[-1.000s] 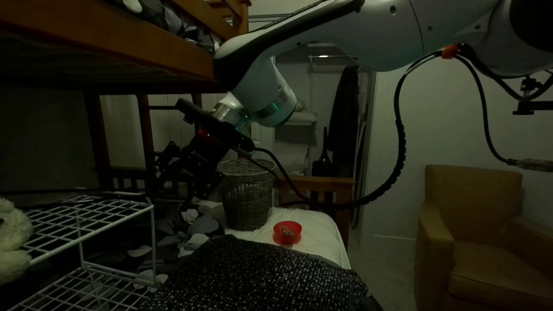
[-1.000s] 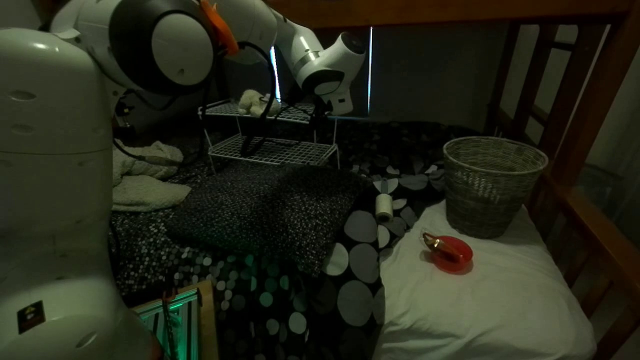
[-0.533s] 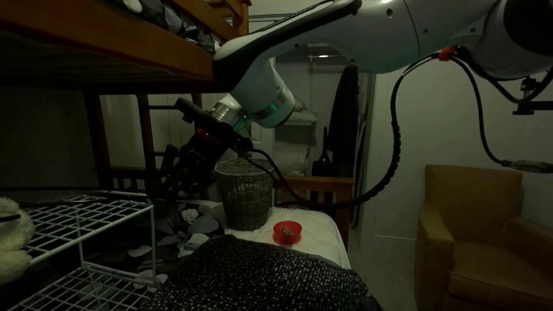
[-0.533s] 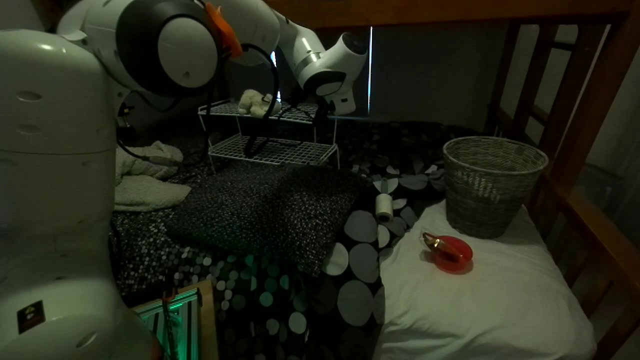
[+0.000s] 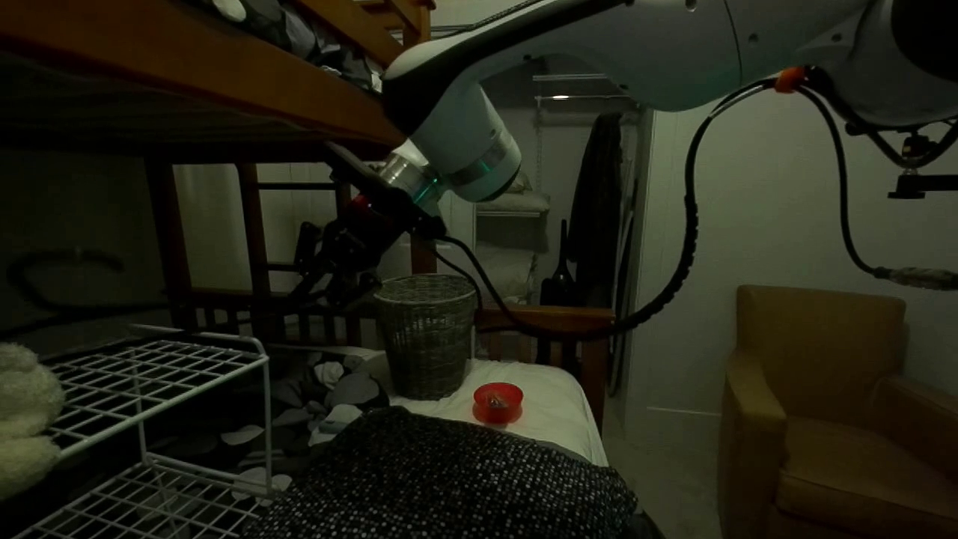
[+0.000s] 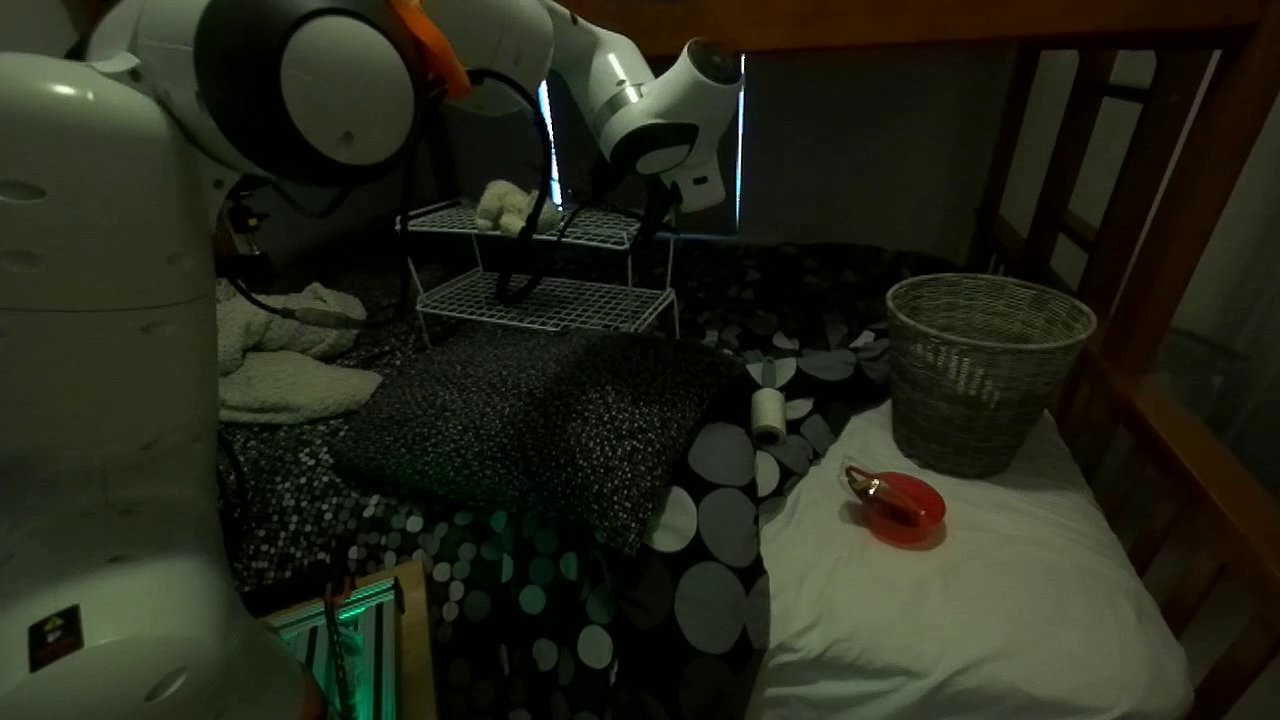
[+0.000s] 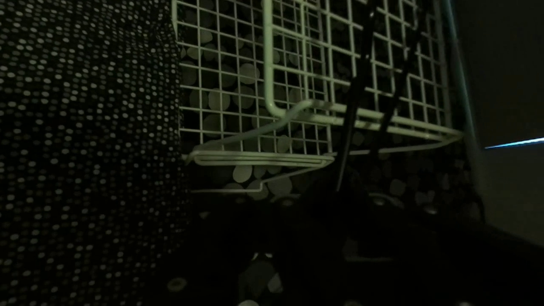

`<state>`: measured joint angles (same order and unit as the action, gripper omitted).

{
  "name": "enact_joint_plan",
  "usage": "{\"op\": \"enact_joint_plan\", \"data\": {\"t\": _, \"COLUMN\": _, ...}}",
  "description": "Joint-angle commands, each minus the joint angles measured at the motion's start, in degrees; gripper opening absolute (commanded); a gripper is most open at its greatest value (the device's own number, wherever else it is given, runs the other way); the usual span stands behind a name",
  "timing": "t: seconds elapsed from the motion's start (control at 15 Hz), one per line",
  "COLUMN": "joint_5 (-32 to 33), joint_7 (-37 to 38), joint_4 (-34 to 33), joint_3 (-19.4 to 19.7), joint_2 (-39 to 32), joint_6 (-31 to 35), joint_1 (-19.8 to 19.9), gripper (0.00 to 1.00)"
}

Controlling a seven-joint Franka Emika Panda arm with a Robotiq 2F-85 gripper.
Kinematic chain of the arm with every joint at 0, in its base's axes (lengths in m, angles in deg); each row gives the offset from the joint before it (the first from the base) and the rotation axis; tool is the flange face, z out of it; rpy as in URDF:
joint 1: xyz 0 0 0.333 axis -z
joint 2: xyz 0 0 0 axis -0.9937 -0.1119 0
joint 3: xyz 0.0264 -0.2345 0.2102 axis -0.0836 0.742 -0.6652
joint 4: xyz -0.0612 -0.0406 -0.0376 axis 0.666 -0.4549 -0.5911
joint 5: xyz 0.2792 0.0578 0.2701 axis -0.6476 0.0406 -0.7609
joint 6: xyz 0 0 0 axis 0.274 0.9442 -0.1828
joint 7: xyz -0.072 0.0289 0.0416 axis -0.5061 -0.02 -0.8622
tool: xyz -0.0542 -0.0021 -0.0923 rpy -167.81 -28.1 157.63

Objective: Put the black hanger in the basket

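My gripper (image 7: pixel 333 185) is shut on the black hanger (image 7: pixel 352 108), whose thin dark rods run up and away over the wire rack in the wrist view. In an exterior view the hanger (image 5: pixel 112 306) sticks out from the fingertips, with its curved hook raised above the rack's top shelf. The gripper (image 5: pixel 298 296) points down and away from the basket in that view. The basket (image 5: pixel 428 340), round, grey and tapered, stands upright on the bed; its wide mouth (image 6: pixel 990 310) faces up in an exterior view. Dark surroundings hide the exact contact between pads and hanger.
A white two-tier wire rack (image 5: pixel 268 419) stands under the hanger, with a pale plush toy (image 6: pixel 508 207) on it. A red bowl (image 6: pixel 905 510) sits by the basket, and a lint roller (image 6: pixel 768 412) lies on the bedding. The upper bunk's wooden rail (image 5: pixel 284 90) hangs above the arm.
The fingers have come together on the hanger. Gripper and hanger have risen off the rack's top shelf, and the arm has lifted slightly.
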<state>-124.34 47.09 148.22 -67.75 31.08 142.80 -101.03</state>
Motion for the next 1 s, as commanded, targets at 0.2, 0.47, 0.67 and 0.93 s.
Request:
{"op": "enact_joint_plan", "data": {"t": 0.2, "joint_5": -9.95, "joint_7": -4.13, "joint_4": 11.13, "joint_3": 2.79, "joint_2": 13.73, "joint_6": 7.51, "joint_1": 5.06, "gripper": 0.02}}
{"op": "enact_joint_plan", "data": {"t": 0.47, "joint_5": -15.67, "joint_7": -4.53, "joint_4": 18.55, "joint_3": 4.74, "joint_2": 20.2, "joint_6": 19.17, "joint_1": 6.63, "gripper": 0.03}}
{"op": "enact_joint_plan", "data": {"t": 0.67, "joint_5": -15.55, "joint_7": -2.65, "joint_4": 24.69, "joint_3": 5.5, "joint_2": 25.14, "joint_6": 29.05, "joint_1": 7.59, "gripper": 0.03}}
{"op": "enact_joint_plan", "data": {"t": 0.93, "joint_5": -6.77, "joint_7": 2.91, "joint_4": 34.99, "joint_3": 5.73, "joint_2": 29.98, "joint_6": 40.08, "joint_1": 11.18, "gripper": 0.02}}
